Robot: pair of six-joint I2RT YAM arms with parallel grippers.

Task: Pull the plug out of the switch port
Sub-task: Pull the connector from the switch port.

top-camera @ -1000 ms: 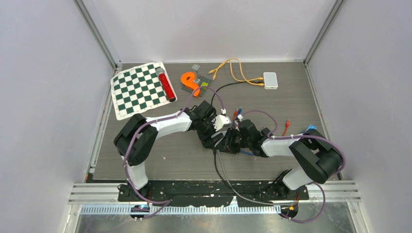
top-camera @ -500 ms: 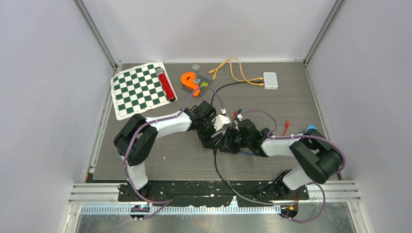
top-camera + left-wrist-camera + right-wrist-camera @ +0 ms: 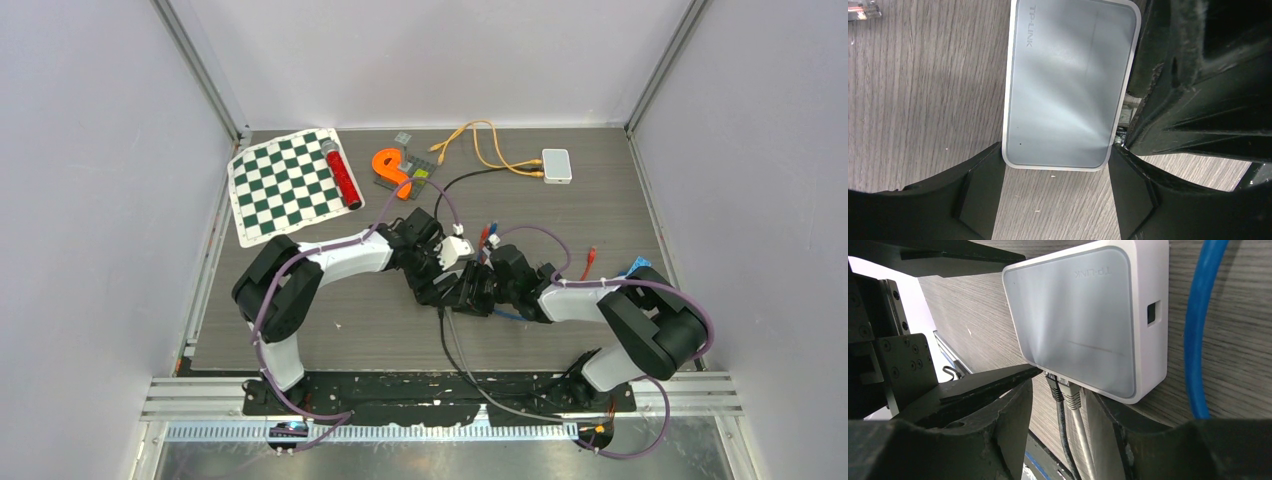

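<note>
White TP-Link switch [image 3: 1068, 85] lies on the worktop [image 3: 923, 100], clamped between the jaws of the left gripper [image 3: 1055, 162]. The black plug [image 3: 1052, 382] and grey plug [image 3: 1071, 391] sit seated at its 6 o'clock edge. The right gripper [image 3: 1060, 390] brackets both with its jaws; I cannot tell whether they pinch. Nothing is pulled yet.

wood-grain table [image 3: 340, 335] bears checkered mat [image 3: 288, 186], white box [image 3: 556, 165], tp-link switch [image 3: 1068, 95].

Switch [image 3: 1063, 85] mid-table inside left claw [image 3: 1055, 164] (right claw [image 3: 1060, 397] astride plugs [image 3: 1064, 386] at its edge), mat [image 3: 285, 185] at back left
</note>
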